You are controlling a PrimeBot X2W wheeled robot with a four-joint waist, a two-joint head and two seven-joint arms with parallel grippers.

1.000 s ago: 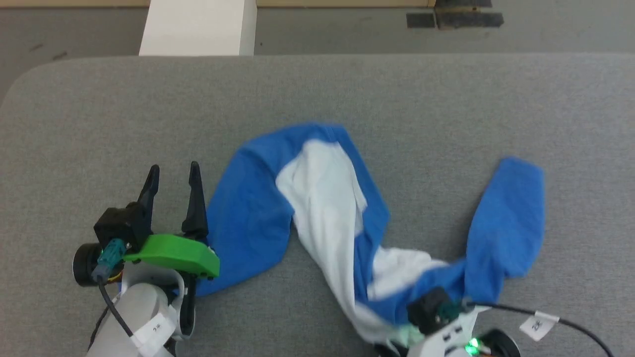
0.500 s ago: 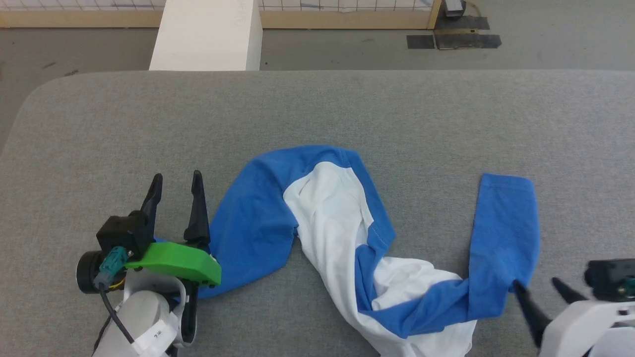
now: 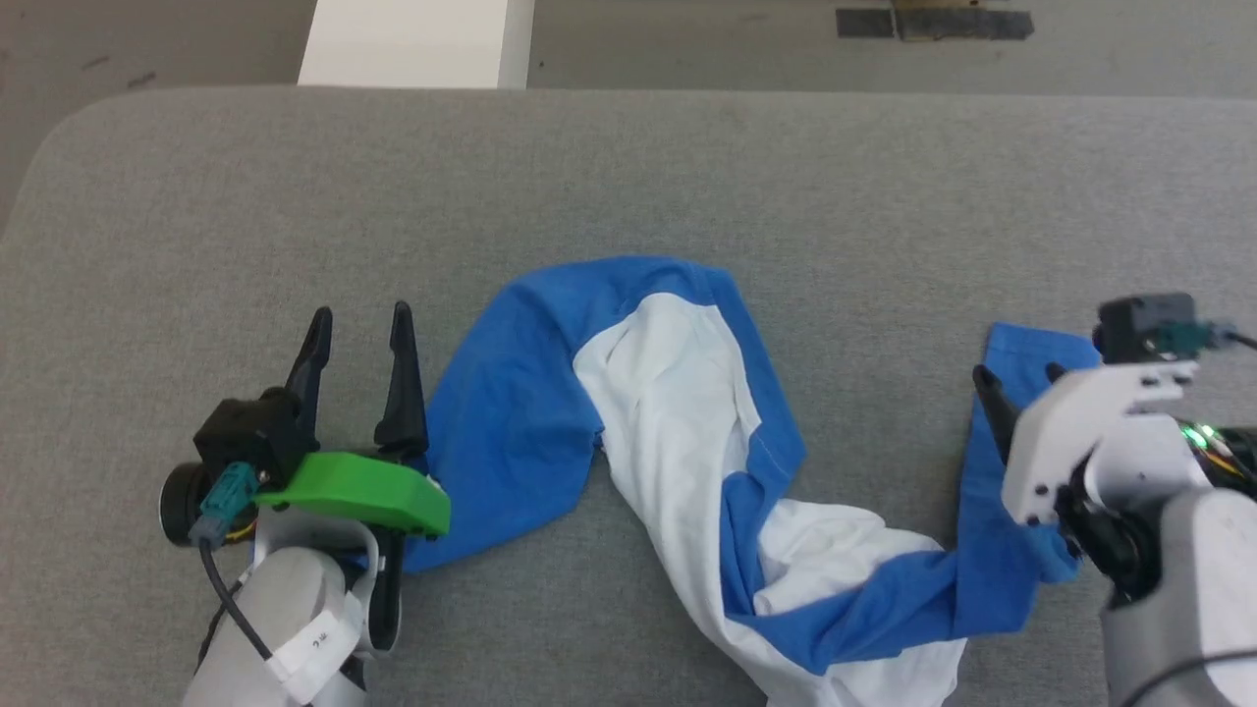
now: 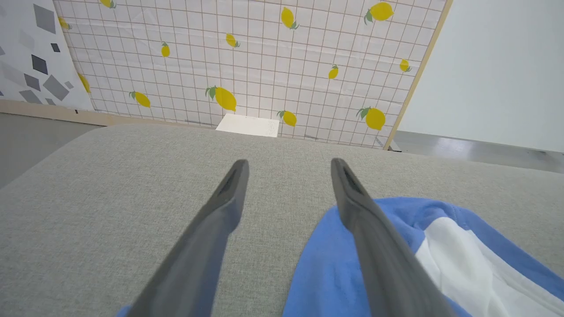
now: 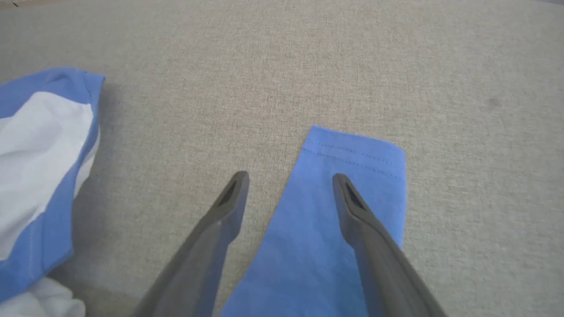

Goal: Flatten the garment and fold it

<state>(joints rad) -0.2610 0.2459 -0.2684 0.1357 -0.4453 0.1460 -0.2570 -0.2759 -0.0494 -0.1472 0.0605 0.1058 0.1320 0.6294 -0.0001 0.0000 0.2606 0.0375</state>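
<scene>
- Two grippers sit toward the near side of a wide table (image 3: 295, 196) covered in grey fabric, one at each side, with their fingers pointing away to the far side.
- Near left: the left gripper (image 3: 361, 312) has its jaws spread with nothing pinched. In the left wrist view its right finger passes over the blue edge of the garment, and its left finger passes over grey cloth.
- Near right: the right gripper (image 3: 1016, 373) has its jaws spread too, gripping nothing. In the right wrist view its right finger is over a flat blue sleeve (image 5: 352, 149) and its left finger is over the table. Whether it touches the fabric cannot be told.
- Between them lies the garment (image 3: 678, 393), a white shirt with blue sleeves, bunched and twisted. It reaches from beside the left gripper across the middle to the near edge, then out to the sleeve at the right.
- Farther out, the table's grey weave ends in a rounded far-left corner.
- Beyond the far edge is a grey floor (image 3: 687, 49), with a white block (image 3: 417, 44) against the table at the left and a dark tape patch (image 3: 933, 22) at the right.
- Farthest away, in the left wrist view, is a wall panel (image 4: 264, 66) printed with a grid and yellow lemons. A panel of grey shapes (image 4: 26, 53) is to its left and a plain pale wall (image 4: 498, 66) to its right.
</scene>
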